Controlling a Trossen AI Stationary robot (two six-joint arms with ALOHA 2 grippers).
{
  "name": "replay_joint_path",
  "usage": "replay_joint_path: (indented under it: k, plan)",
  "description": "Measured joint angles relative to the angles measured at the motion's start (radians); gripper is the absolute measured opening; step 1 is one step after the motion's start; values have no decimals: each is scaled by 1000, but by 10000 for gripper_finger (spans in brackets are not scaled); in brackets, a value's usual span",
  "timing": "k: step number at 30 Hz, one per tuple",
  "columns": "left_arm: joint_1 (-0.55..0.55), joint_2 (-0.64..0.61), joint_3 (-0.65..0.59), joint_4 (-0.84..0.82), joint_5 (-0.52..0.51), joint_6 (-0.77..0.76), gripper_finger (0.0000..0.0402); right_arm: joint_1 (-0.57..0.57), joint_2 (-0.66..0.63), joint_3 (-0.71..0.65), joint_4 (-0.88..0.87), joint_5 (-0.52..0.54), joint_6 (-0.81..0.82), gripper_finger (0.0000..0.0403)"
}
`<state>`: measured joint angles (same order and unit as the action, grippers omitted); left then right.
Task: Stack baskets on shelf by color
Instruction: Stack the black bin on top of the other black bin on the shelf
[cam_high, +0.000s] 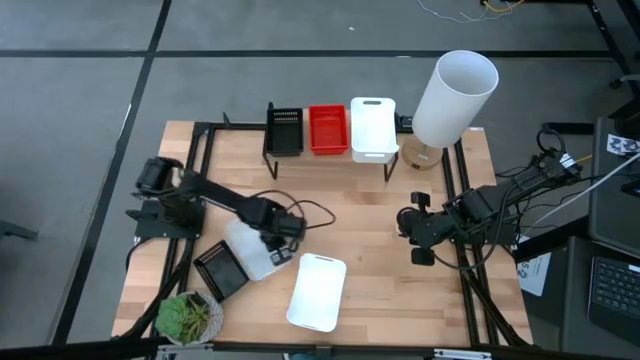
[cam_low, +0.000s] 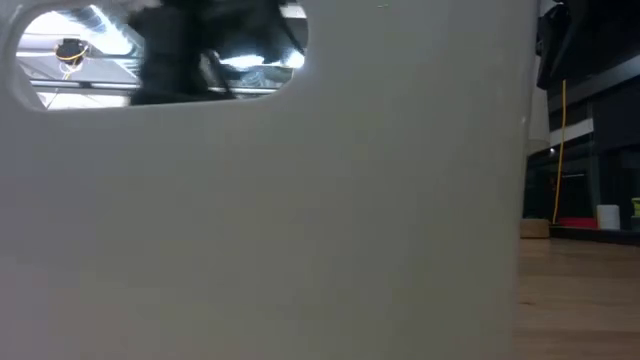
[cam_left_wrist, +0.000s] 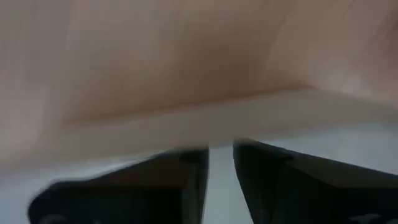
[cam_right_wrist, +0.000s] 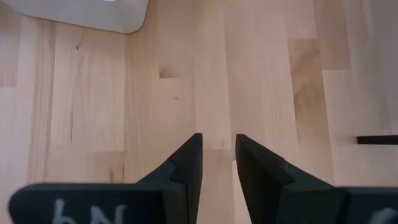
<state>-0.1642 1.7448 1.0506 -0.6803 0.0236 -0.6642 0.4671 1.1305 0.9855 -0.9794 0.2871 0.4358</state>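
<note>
Robotics lab: framed wooden table (cam_high: 370, 240), cables (cam_high: 560, 170), laptop (cam_high: 612, 285).

The light-wood table (cam_high: 380, 260) carries the shelf (cam_high: 335, 155) at its far edge, with a black basket (cam_high: 285, 130), a red basket (cam_high: 329, 129) and a white basket (cam_high: 373, 127) side by side on it. On the tabletop lie a tall white cylinder (cam_high: 450, 100), two white baskets (cam_high: 318, 291) (cam_high: 252, 250), another black basket (cam_high: 220, 270) and a potted plant (cam_high: 187, 318).

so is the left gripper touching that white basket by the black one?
Touching: high view puts the left gripper on the white basket; left wrist view shows its rim beyond the fingertips.
</note>
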Motion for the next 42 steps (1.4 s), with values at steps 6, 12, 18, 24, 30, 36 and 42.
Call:
replay_joint_path:
  k: [6,12,18,24,30,36,42]
  plan:
    - [47,89,157,408,-63,299,66,0,0,0,0,0,33,97]
    - [50,124,357,501,-262,487,66,0,-1,0,2,-1,34,97]
    - [-31,60,539,-44,-282,369,66,0,0,0,0,-1,30,97]
    - [-147,39,614,-576,-135,-144,65,0,-1,0,-10,-1,26,97]
    - [-281,37,497,-762,-14,-406,65,0,-1,0,-10,-1,8,97]
    - [-374,14,334,-571,172,-711,65,0,-1,0,-10,0,0,97]
    - [-405,9,166,-321,252,-745,63,0,-1,0,-10,-1,-7,97]
